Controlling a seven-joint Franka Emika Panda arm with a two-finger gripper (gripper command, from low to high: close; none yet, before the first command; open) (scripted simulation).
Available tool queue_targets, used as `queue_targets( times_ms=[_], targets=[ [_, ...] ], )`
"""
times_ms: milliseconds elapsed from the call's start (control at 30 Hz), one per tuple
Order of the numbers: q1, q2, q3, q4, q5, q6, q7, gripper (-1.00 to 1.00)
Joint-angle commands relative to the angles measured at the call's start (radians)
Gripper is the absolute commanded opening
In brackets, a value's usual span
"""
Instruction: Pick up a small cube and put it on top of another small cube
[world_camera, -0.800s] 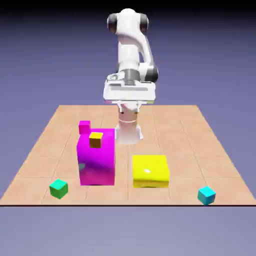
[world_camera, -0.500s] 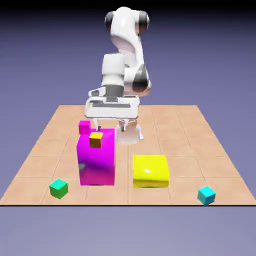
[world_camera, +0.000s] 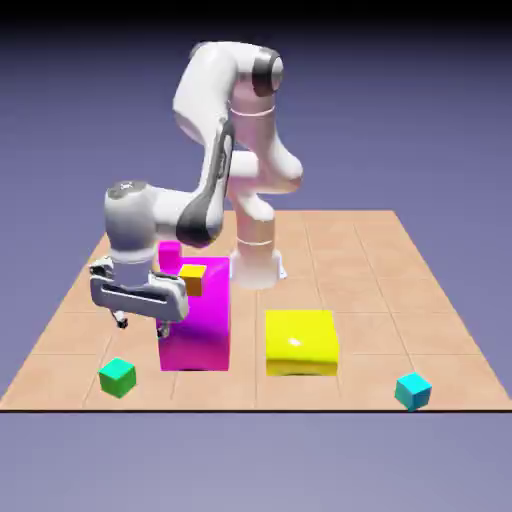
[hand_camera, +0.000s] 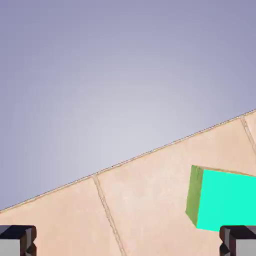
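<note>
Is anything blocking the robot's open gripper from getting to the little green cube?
No, I see nothing between the open two-finger gripper and the small emerald-green cube. The big magenta block stands beside that path, not in it.

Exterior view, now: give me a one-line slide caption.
Franka Panda's open gripper hovers above the small emerald-green cube, with the small cyan cube far across the tiled table.

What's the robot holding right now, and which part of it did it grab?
Nothing is held. The end effector is open above the table, and the little green cube sits below on the table.
</note>
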Motion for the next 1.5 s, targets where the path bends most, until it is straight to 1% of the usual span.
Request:
queue_targets(
  times_ms=[0, 133, 200, 300, 333, 367, 400, 500, 533, 1467],
  targets=[
    [-0.009, 0.036, -0.010, 0.028, 0.006, -0.026, -0.004, 0.00],
    [-0.046, 0.181, -0.049, 0.142, 0.031, -0.129, -0.019, 0.00],
    [-0.052, 0.202, -0.055, 0.159, 0.035, -0.144, -0.022, 0.00],
    [-0.072, 0.311, -0.023, 0.145, 0.076, -0.024, -0.047, 0.00],
    [-0.074, 0.323, -0.019, 0.144, 0.081, -0.011, -0.050, 0.00],
    [-0.074, 0.323, -0.019, 0.144, 0.081, -0.010, -0.050, -1.00],
    [-0.074, 0.323, -0.019, 0.144, 0.081, -0.010, -0.050, -1.00],
    [-0.054, 0.214, -0.051, 0.157, 0.039, -0.131, -0.025, -1.00],
    [-0.028, 0.203, -0.054, 0.163, 0.032, -0.147, -0.029, -1.00],
    [0.987, 0.226, -0.034, 0.349, -0.076, -0.281, -0.322, -1.00]
  ],
)
